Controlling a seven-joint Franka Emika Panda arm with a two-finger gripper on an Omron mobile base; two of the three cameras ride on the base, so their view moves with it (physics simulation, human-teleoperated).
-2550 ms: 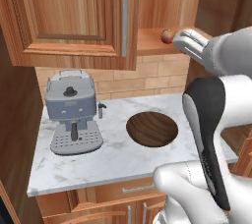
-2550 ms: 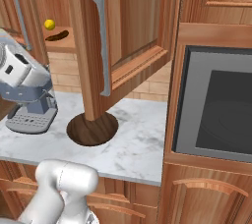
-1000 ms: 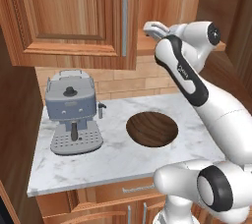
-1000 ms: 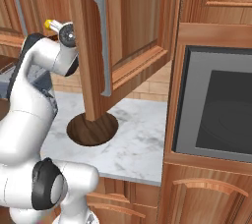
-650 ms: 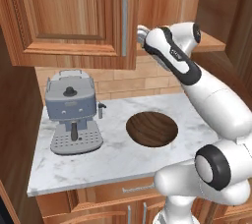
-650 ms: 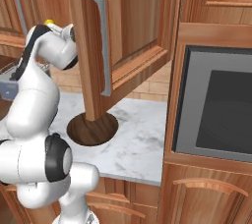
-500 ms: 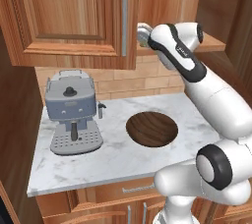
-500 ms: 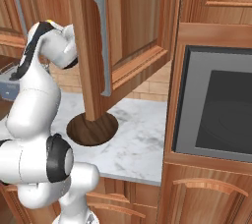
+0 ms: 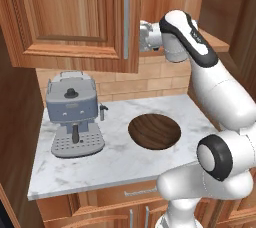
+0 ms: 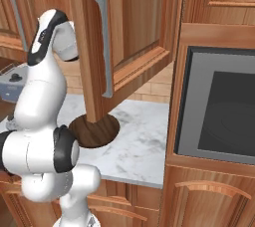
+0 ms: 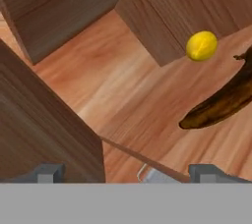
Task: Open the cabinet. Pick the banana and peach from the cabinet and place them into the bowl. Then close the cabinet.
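At the top centre of the left base view, the gripper (image 9: 145,36) reaches into the open right half of the cabinet (image 9: 75,17), just past the edge of the closed left door and its long silver handle (image 9: 126,21). Its jaws stand wide apart with nothing between them; in the hand view the two finger tips (image 11: 47,173) rise far apart at the bottom edge.

In the upper right of the hand view, a small yellow fruit sits on the wooden shelf (image 11: 123,90) close to the corner of an inner wooden wall. Just beside it, at the right edge, lies a long dark brown curved thing (image 11: 221,102), the banana, partly cut off by the frame. A wooden panel (image 11: 44,125) fills the lower left of that view, close to the left finger tip. The peach cannot be made out.

In the right base view, the open right door (image 10: 119,42) swings out over the worktop (image 10: 139,136) and hides part of the bowl (image 10: 97,129) below it. In the left base view the bowl (image 9: 154,131) lies bare in the middle of the marble worktop (image 9: 115,157), with a grey coffee machine (image 9: 71,113) well to its left. An oven (image 10: 219,106) fills the right side of the right base view.
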